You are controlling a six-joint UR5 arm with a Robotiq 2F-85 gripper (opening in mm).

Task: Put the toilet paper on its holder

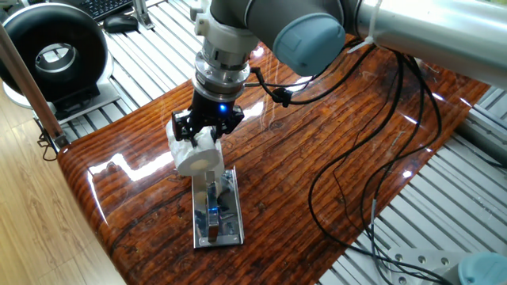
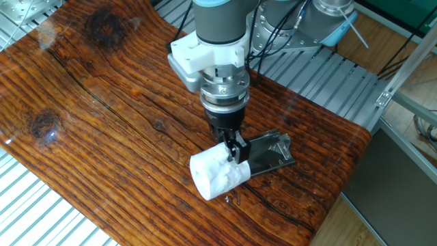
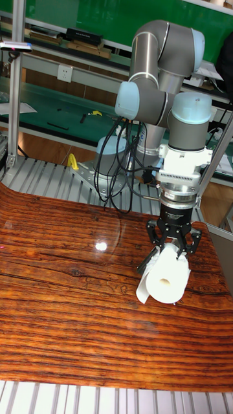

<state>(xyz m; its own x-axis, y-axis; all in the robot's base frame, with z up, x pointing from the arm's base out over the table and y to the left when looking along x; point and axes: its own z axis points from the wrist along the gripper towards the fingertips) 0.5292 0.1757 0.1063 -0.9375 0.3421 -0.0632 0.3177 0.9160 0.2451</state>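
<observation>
My gripper (image 1: 202,136) (image 2: 231,152) (image 3: 173,253) is shut on the toilet paper (image 1: 198,158) (image 2: 216,175) (image 3: 167,278), a white crumpled roll held on its side with the core hole facing outward. The roll hangs just off one end of the holder (image 1: 216,215) (image 2: 271,154), a shiny chrome plate lying flat on the wooden table with a raised bar along its middle. In the tall fixed view the roll hides most of the holder. A loose flap of tissue hangs from the roll's left side in that view.
A large black-and-white ring-shaped device (image 1: 54,55) stands off the table at the far left. Black cables (image 1: 372,158) trail over the table's right side. The wooden table edge (image 1: 87,198) runs close to the holder.
</observation>
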